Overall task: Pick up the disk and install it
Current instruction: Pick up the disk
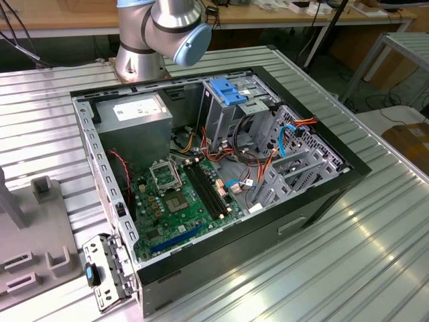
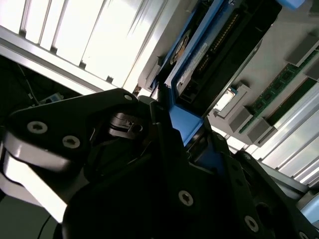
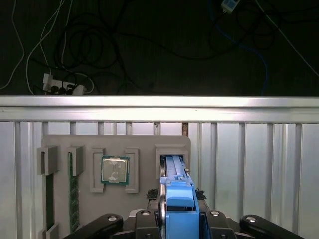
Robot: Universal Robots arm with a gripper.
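Jaws of gripper (image 3: 177,195) narrow, pinching the disk (image 3: 178,211) by its blue rail end. Disk stands edge-on at a slot in the grey fixture (image 3: 149,144), near the processor chip (image 3: 114,170), on ribbed worktop (image 3: 249,164); cannot tell if it is clear of the slot. Judged: stiff, dense, shock-sensitive. Plastic rail may flex, so grip squarely across the edges.

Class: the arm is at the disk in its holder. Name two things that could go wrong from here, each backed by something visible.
1. The gripper holds the disk by its narrow blue end alone, jaws on either side; it could tilt or slip leaving the slot of the grey holder.
2. Loose cables crowd the open case near the drive cage; they might snag the disk going in.
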